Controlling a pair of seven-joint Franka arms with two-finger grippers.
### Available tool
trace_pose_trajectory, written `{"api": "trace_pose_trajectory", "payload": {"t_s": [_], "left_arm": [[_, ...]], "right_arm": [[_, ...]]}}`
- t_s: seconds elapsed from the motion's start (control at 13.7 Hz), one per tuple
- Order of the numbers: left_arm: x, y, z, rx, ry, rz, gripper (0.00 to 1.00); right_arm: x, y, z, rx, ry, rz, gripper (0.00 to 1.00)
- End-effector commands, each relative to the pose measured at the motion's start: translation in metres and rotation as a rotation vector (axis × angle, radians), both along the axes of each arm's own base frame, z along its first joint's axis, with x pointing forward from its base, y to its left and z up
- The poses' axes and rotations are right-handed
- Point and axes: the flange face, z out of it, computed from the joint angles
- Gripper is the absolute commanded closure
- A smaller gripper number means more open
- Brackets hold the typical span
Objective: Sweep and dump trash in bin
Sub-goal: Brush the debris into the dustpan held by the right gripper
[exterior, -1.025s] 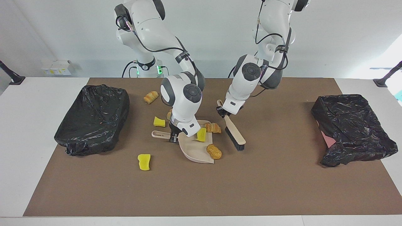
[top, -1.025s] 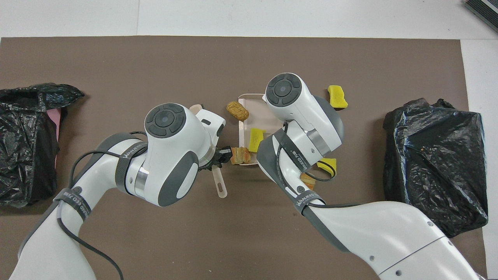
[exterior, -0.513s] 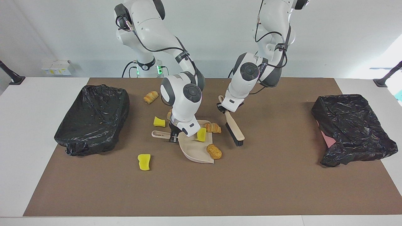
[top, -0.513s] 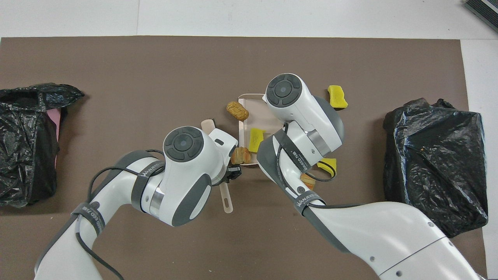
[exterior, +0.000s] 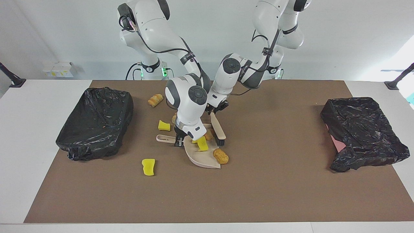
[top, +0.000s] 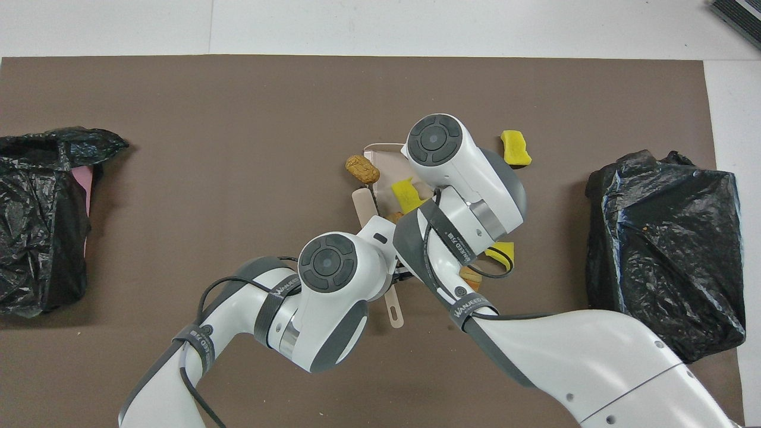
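My right gripper (exterior: pixel 178 141) is shut on the handle of the beige dustpan (exterior: pixel 203 159), which lies flat on the brown mat. My left gripper (exterior: pixel 217 109) is shut on the beige brush (exterior: pixel 218 129), whose bristles rest at the pan's open edge. In the pan lie a yellow sponge piece (exterior: pixel 201 143) and a pastry (exterior: pixel 208 135). A brown lump (exterior: pixel 221 156) touches the pan's open edge. Loose trash on the mat: a sponge piece (exterior: pixel 148 167), another sponge piece (exterior: pixel 164 125) and a pastry (exterior: pixel 155 99). In the overhead view both grippers are hidden under their wrists.
A black-bagged bin (exterior: pixel 97 123) stands at the right arm's end of the table, another black-bagged bin (exterior: pixel 364 132) at the left arm's end. The two arms stand close together over the dustpan (top: pixel 380 156).
My left arm swung the brush toward the right arm's end, pushing the pastry and the yellow sponge piece farther into the dustpan. The right gripper and the dustpan stayed put.
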Motion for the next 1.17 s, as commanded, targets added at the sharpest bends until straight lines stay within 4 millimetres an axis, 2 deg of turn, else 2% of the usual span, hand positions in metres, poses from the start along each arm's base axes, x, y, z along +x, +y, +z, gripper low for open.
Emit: {"api": "trace_pose_trajectory", "payload": {"t_s": [0.0, 0.29, 0.59, 0.73, 0.88, 0.95, 1.1], "left_arm": [[0.014, 0.011, 0.007, -0.028, -0.019, 0.041, 1.0], [0.06, 0.055, 0.024, -0.022, -0.016, 0.122, 1.0], [0.088, 0.091, 0.022, 0.025, -0.029, 0.085, 1.0], [0.098, 0.102, 0.024, 0.023, -0.04, 0.076, 1.0], [0.107, 0.099, 0.017, 0.02, -0.054, 0.071, 1.0], [0.116, 0.089, 0.019, 0.006, -0.068, 0.068, 1.0], [0.136, 0.076, 0.007, -0.02, -0.112, 0.069, 1.0]], "right_arm": [[-0.006, 0.001, -0.004, 0.012, -0.012, -0.003, 1.0], [-0.006, 0.001, -0.004, 0.013, -0.011, -0.005, 1.0], [-0.006, 0.0, -0.004, 0.015, -0.01, -0.01, 1.0], [-0.006, -0.001, -0.004, 0.016, -0.01, -0.014, 1.0], [-0.005, -0.002, -0.004, 0.016, -0.01, -0.017, 1.0], [-0.005, -0.003, -0.004, 0.016, -0.011, -0.021, 1.0], [-0.004, -0.003, -0.005, 0.018, -0.01, -0.023, 1.0]]}}
